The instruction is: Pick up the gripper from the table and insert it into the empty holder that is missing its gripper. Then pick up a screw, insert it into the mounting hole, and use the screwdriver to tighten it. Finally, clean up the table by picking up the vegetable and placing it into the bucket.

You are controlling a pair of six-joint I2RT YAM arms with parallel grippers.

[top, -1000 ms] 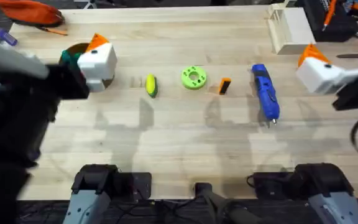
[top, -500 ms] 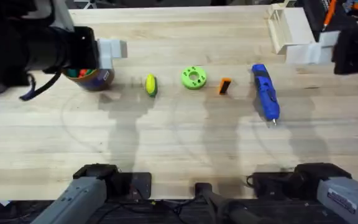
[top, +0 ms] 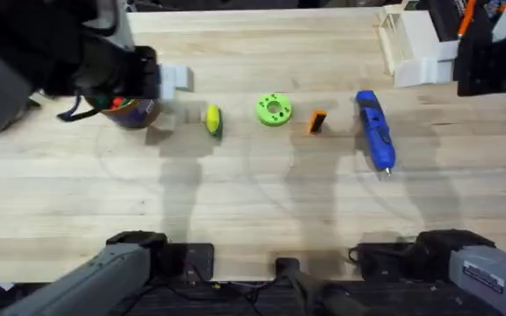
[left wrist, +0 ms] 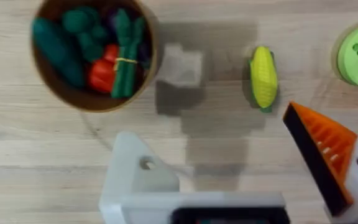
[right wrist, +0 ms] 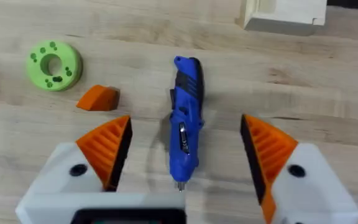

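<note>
1. The screwdriver (top: 375,131) lies flat on the table (top: 253,211), right of centre in the overhead view; its long axis runs almost front to back, with the metal bit toward the arms' bases and the blunt end toward the far edge.
2. The loose orange gripper (top: 318,121) rests just left of the screwdriver, apart from it, between it and the green disc (top: 273,110).
3. The vegetable (top: 213,119) lies left of the disc; its long axis also runs front to back, with a green end toward the arms' bases.
4. The bucket (top: 130,110) stands at the far left, holding green and red toy vegetables (left wrist: 98,53); the yellow cob lies outside it, near its rim.
5. The left gripper (left wrist: 229,158) hovers above the table between bucket and cob. It carries one orange finger (left wrist: 322,152) and a bare white holder (left wrist: 135,174); jaws spread, holding nothing.
6. The right gripper (right wrist: 182,155) hangs high near the screwdriver's blunt end, its two orange ribbed fingers (right wrist: 107,146) released, not touching the tool.
</note>
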